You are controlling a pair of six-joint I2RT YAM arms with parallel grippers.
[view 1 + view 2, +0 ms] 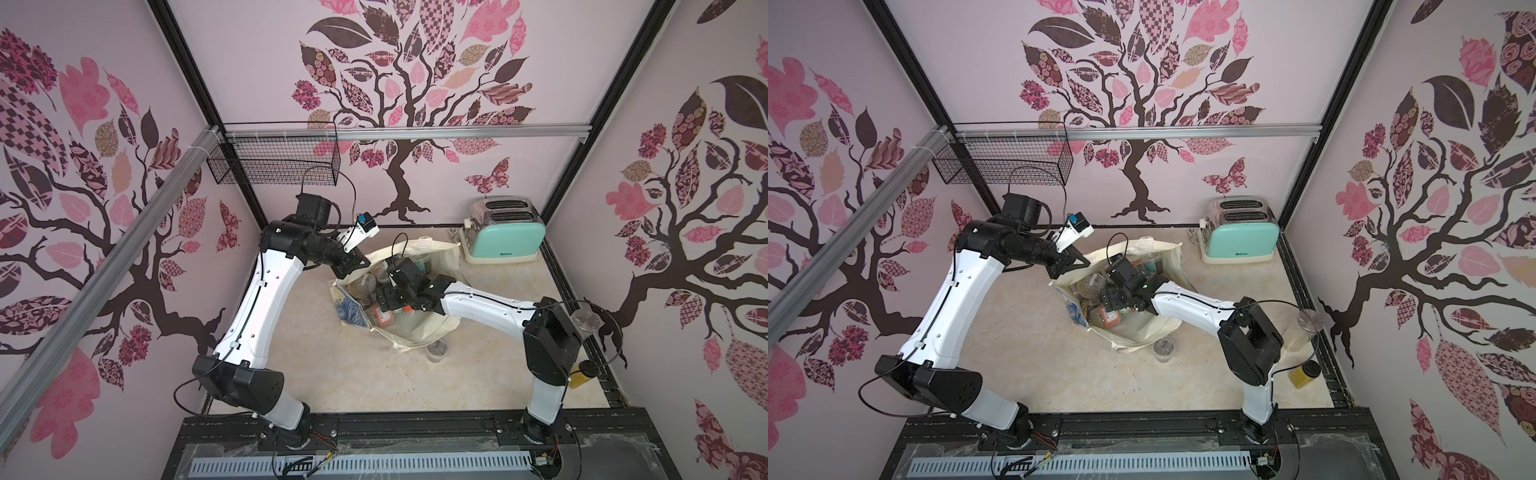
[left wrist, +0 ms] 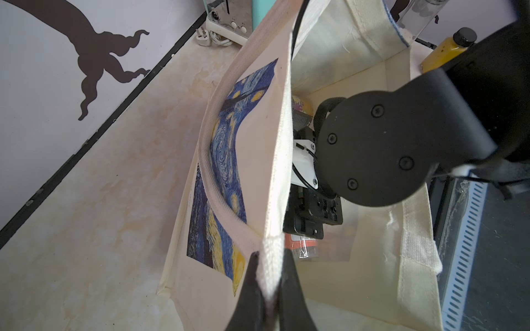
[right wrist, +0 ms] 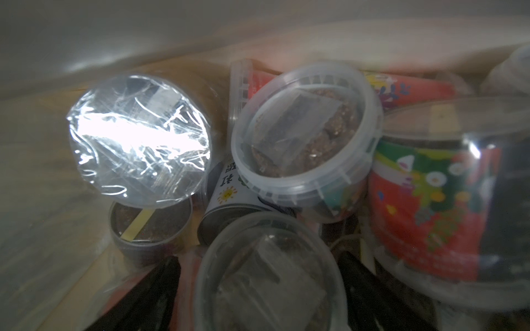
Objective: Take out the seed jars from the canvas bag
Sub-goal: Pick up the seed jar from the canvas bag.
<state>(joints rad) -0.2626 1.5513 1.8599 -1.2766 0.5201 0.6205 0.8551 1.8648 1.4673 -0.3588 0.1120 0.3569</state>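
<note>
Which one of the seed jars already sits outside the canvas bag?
The lone squat clear jar on the tabletop, beside the canvas bag on the side towards the robot's base. The other seed jars in view lie heaped inside the bag.

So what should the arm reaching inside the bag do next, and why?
Probably close the right gripper on the clear-lidded seed jar between its fingers. The jaws stand open on either side of it, and the left gripper pinches the rim of the canvas bag, holding its mouth open.
</note>
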